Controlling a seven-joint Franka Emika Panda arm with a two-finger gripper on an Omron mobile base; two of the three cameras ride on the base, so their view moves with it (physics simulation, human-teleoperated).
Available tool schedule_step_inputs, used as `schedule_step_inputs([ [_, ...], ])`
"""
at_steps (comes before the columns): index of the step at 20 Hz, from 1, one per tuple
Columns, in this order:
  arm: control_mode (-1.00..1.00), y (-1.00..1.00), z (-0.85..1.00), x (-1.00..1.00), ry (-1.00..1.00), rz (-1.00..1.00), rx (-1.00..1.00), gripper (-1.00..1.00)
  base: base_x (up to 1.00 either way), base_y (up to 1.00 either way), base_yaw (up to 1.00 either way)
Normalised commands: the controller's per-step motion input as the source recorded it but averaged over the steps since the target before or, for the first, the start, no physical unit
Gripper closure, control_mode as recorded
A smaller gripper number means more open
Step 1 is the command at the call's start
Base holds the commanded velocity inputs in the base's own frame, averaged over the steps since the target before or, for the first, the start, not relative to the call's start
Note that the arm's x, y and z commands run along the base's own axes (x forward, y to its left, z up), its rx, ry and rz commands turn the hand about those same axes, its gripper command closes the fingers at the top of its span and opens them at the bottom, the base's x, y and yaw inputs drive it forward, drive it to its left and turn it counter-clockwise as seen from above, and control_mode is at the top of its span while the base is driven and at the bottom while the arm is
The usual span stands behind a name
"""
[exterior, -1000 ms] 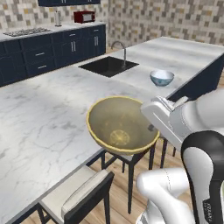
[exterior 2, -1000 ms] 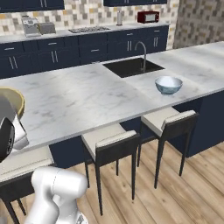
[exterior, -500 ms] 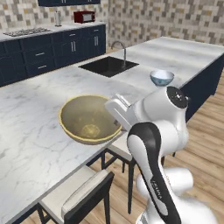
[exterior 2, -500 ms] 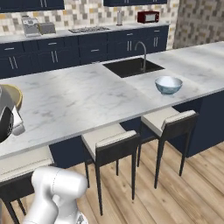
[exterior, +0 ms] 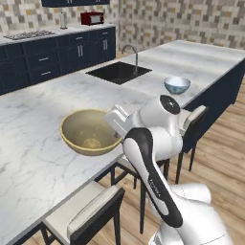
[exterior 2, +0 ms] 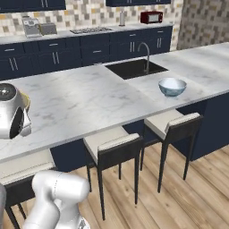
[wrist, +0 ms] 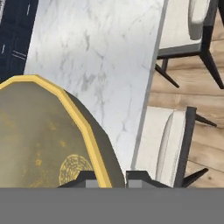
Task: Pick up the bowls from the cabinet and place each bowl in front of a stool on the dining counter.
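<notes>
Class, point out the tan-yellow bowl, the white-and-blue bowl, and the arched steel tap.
Tan-yellow round bowl [exterior: 88, 134]: left base view, inner wall.
Glossy white-and-blue bowl [exterior 2: 172, 87]: right base view, outer side.
Arched steel tap [exterior 2: 145, 51]: right base view, neck.

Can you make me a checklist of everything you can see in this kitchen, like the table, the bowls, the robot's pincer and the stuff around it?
Surface: dining counter, white-grey marble, with a black sink and a steel tap.
Job's things: tan-yellow bowl over the counter near its front edge, held by its rim; blue-patterned bowl sits on the counter in front of a stool.
Clutter: nothing seen.
Pincer: pincer shut on the tan-yellow bowl's rim, one fingertip inside, one outside.
Cables: nothing seen.
Surroundings: more stools under the counter edge, navy drawer units, red microwave, tiled wall, wooden floor.
</notes>
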Motion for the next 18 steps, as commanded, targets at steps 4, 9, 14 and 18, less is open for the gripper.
schedule_step_inputs([
  [4, -1.00, 0.66, -0.44, 0.84, 0.25, 0.00, 0.01, 1.00, 0.00, 0.00, 0.00],
  [9, -1.00, 0.72, -0.65, 0.55, 0.05, 0.03, -0.04, 1.00, 0.00, 0.00, 0.00],
  [14, -1.00, 0.52, -0.76, 0.37, 0.00, 0.03, 0.00, 1.00, 0.00, 0.00, 0.00],
  [18, -1.00, 0.41, -0.72, 0.30, -0.02, 0.04, 0.00, 1.00, 0.00, 0.00, 0.00],
])
